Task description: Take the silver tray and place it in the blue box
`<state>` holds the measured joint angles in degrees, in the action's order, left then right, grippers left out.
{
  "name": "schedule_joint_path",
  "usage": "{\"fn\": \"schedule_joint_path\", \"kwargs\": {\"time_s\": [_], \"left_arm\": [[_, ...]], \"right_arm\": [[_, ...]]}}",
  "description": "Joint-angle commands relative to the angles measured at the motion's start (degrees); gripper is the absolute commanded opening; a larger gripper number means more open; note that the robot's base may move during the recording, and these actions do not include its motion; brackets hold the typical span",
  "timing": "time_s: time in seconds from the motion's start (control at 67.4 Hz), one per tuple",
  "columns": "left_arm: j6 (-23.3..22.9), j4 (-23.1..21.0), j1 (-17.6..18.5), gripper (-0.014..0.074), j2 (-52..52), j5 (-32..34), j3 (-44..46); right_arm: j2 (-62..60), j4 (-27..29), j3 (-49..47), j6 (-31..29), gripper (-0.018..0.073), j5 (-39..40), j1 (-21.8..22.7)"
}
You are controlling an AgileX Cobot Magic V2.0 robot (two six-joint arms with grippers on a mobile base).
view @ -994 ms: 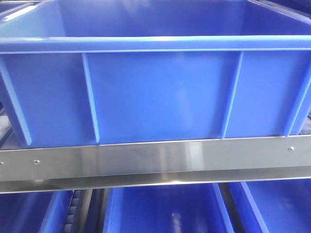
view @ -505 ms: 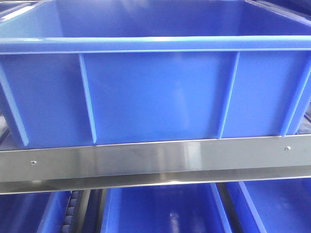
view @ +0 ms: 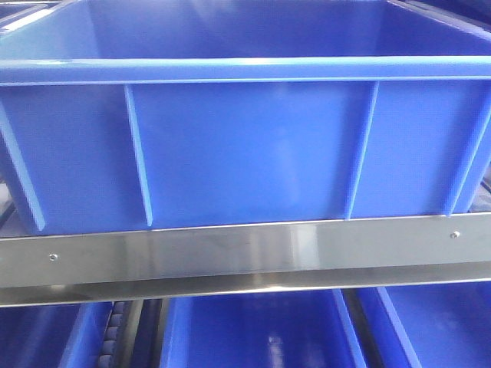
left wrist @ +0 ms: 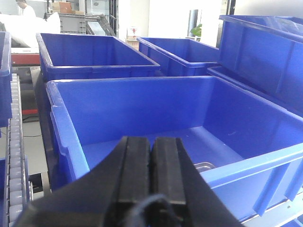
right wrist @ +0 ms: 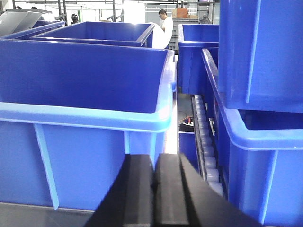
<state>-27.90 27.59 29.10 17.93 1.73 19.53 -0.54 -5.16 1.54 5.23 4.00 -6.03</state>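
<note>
Silver tray [left wrist: 204, 166], one, lies inside blue box [left wrist: 71, 142]; both claws closed.

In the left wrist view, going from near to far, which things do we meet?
Left gripper, jaws closed → blue box, with a bit of the silver tray on its floor → another blue crate behind → person in white.

rack: steel rail [view: 245, 253], roller track [right wrist: 206, 142]
back: bright window [left wrist: 208, 19], grey crate [left wrist: 71, 21]
person: white shirt [right wrist: 165, 23]

The blue box [view: 245, 146] sits on what looks like a roller rack behind a steel rail [view: 245, 253].
</note>
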Motion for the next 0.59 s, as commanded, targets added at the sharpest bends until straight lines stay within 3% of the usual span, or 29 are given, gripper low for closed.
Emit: {"fn": "schedule_joint_path", "kwargs": {"time_s": [0.0, 0.46, 0.579], "left_arm": [[0.1, 0.1, 0.3, -0.0092, 0.2, 4.6, 1.6], [0.1, 0.1, 0.3, -0.0092, 0.2, 4.7, 1.5], [0.3, 2.7, -1.4, -0.0092, -0.6, 3.3, 0.7]], "right_arm": [[-1.1, 0.1, -1.0, -0.6, 0.0049, 4.4, 0.3], [-1.1, 0.1, -1.0, -0.6, 0.0049, 4.4, 0.3], [-1.1, 0.1, -1.0, -0.6, 0.0049, 4.4, 0.3]]}}
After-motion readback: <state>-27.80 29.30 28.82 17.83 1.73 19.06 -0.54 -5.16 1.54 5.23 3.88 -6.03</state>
